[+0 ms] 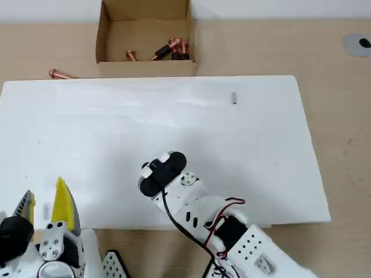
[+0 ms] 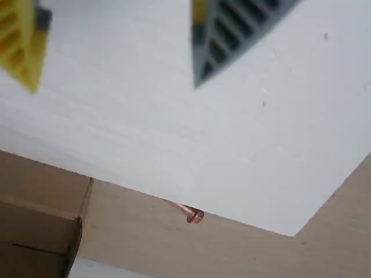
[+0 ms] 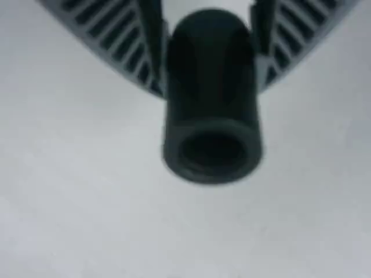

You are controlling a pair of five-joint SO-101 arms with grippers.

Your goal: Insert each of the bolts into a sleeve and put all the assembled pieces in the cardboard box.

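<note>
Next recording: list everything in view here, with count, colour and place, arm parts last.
White flat board: one, covering the wooden table's middle.
Brown cardboard box: one, on the table beyond the board.
Copper bolts and black sleeves: cluster, count unclear, inside the box.
Loose copper bolt: one, on the table beside the box.
Black cylindrical sleeve: one, held above the board.
Grey disc: one, far table edge.
Left gripper: one, yellow and grey, open, above the board.
Right gripper: one, shut on the sleeve.
</note>
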